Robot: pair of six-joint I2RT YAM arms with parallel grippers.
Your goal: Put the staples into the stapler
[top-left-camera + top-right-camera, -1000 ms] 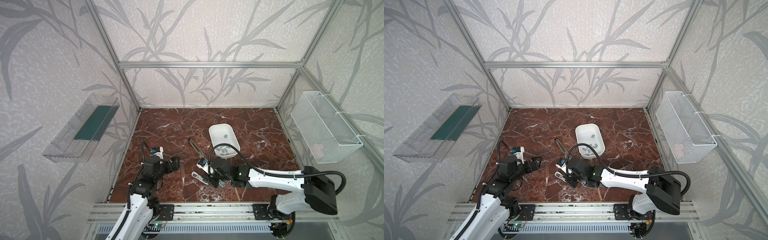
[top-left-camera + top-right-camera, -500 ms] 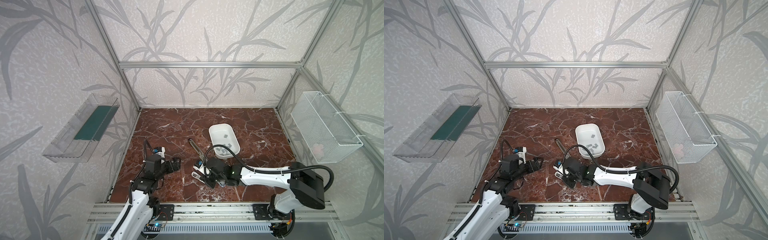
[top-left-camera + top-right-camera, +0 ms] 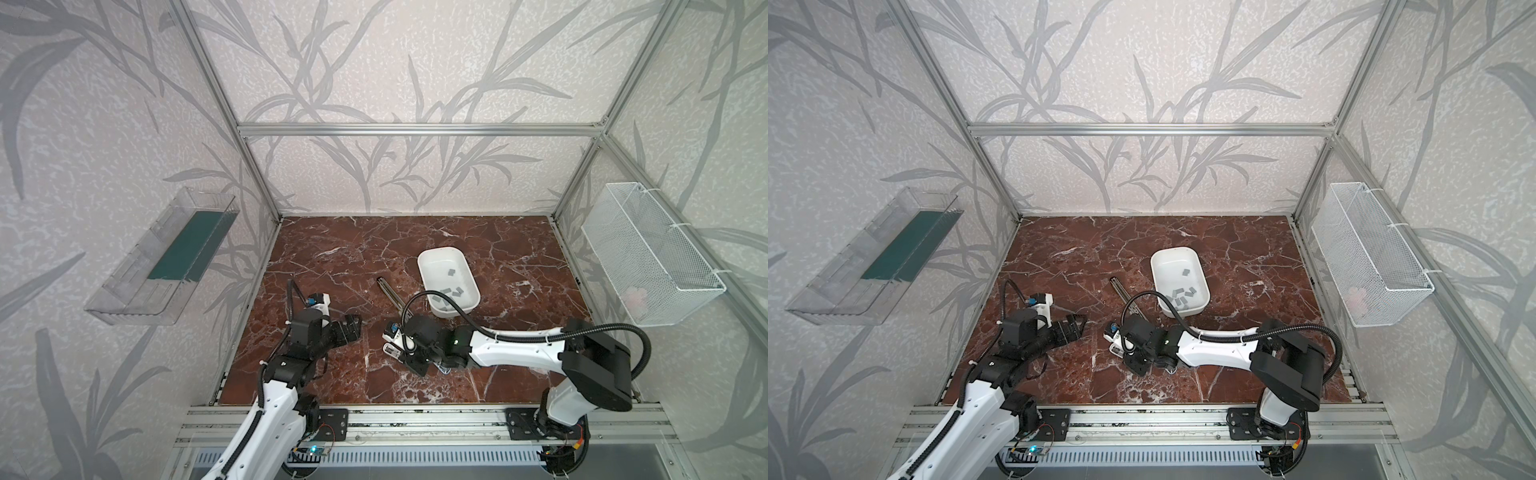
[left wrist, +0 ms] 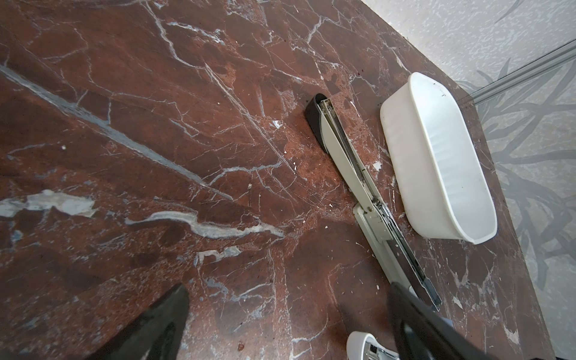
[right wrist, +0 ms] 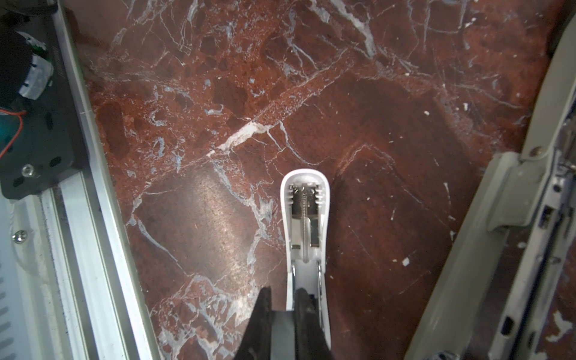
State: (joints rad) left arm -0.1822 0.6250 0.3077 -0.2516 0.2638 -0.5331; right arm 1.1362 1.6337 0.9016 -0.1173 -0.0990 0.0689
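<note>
Probably light, slippery, brittle staples (image 3: 446,290) in tub (image 3: 440,250); best pinched across long edges. Right claw (image 5: 283,291) pinching staple strip (image 5: 304,212), left claw (image 3: 351,328) spread.

The tray (image 3: 436,266) is sitting right of the middle of the table (image 3: 332,249), toward the back. The staples (image 3: 445,290) are lying loose inside it, most of them toward its near end. The stapler (image 3: 388,291) is lying just left of the tray without touching it, slanting from back to front and running in under my right arm (image 3: 511,357). My right gripper (image 5: 283,296) is reaching across to the middle and pinching a strip of staples, and a white stapler is sticking out leftward from under my jaws. My left gripper (image 3: 351,328) is pointing toward it from further left, with a gap of table between them. A bin (image 3: 158,266) is hanging on the left wall and a basket (image 3: 648,257) on the right.
</note>
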